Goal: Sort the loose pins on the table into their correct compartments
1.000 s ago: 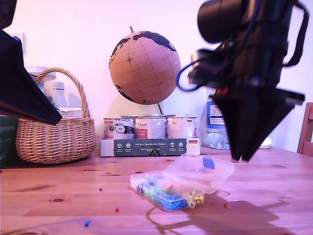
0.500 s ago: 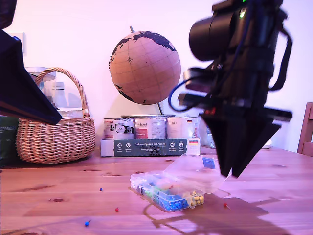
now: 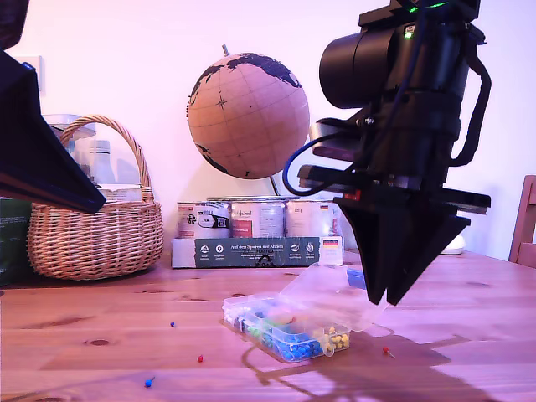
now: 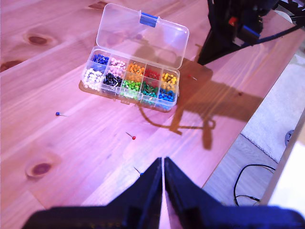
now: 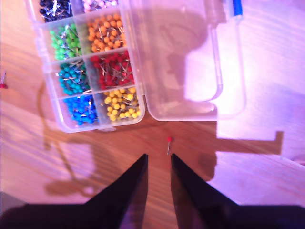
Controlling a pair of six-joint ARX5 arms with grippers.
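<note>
Clear plastic compartments (image 4: 131, 78) hold colour-sorted pins, hinged lid open

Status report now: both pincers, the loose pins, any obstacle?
My second pincer open, above the red pin beside the pin box. My first pincer shut, empty. Other loose pins on the table. Nothing in the way.

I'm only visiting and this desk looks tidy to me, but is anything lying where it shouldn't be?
Yes. A few pins lie loose on the table outside the open pin box: a red pin just beyond my second gripper, another red pin, and two blue pins.
</note>
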